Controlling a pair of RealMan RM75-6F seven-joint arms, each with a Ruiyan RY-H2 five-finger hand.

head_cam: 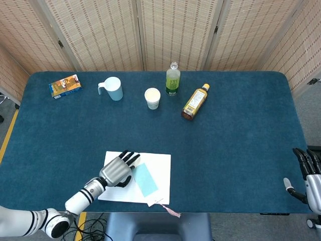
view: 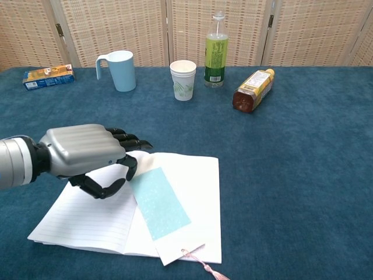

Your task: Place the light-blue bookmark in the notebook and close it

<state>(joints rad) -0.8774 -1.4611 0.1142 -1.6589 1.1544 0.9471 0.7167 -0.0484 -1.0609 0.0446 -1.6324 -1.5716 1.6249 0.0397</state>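
One open notebook (view: 192,192), one light-blue bookmark (view: 159,202), two bottles, two cups, one snack box.
The bookmark lies flat on the notebook's right page, a pink tassel (view: 205,269) trailing over the near edge. The left hand (view: 87,156) hovers over the left page holding nothing, fingers loosely curled and apart. The right hand (head_cam: 307,175) sits off the table's right edge, fingers extended, empty.
Behind: green bottle (head_cam: 173,79), toppled amber bottle (head_cam: 194,102), paper cup (head_cam: 152,98), blue mug (head_cam: 112,88), snack box (head_cam: 65,86).
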